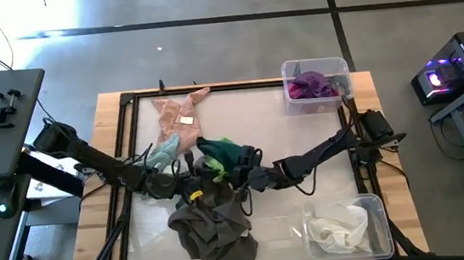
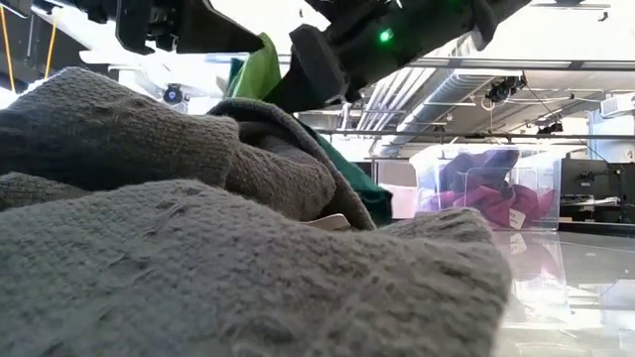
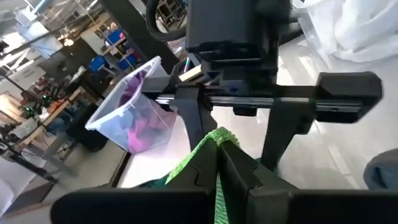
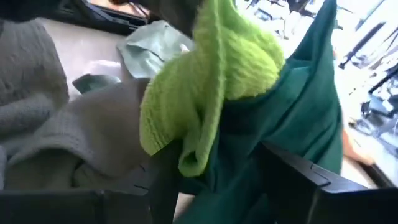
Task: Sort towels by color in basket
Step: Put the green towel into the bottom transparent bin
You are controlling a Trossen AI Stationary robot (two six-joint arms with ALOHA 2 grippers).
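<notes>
A lime green towel (image 1: pixel 215 164) is held up at the table's middle by my left gripper (image 3: pixel 217 169), which is shut on it. A dark green towel (image 4: pixel 292 118) rises right behind it. My right gripper (image 4: pixel 227 180) is open, one finger on either side of both towels. Dark grey towels (image 1: pixel 212 230) are heaped at the near edge, under both grippers. A pale mint towel (image 1: pixel 162 154) and a peach-pink towel (image 1: pixel 175 118) lie flat beyond the left arm. Magenta towels (image 1: pixel 311 86) fill the far right bin, white towels (image 1: pixel 337 226) the near right bin. My left gripper pinches the lime green towel between its two fingers at a bunched fold (image 3: pixel 219 140) that sticks out past the fingertips. The towel is lifted and its lower end (image 4: pixel 193 158) hangs loose. My right gripper: I cannot tell whether its fingers touch the lime or dark green cloth between them.
The clear magenta bin (image 1: pixel 315 64) stands at the far right corner, the clear white-towel bin (image 1: pixel 376 210) at the near right corner. The grey heap (image 2: pixel 198 258) blocks most of the low view. Bare tabletop (image 1: pixel 300 132) lies between the bins. A black frame (image 1: pixel 126 140) edges the table.
</notes>
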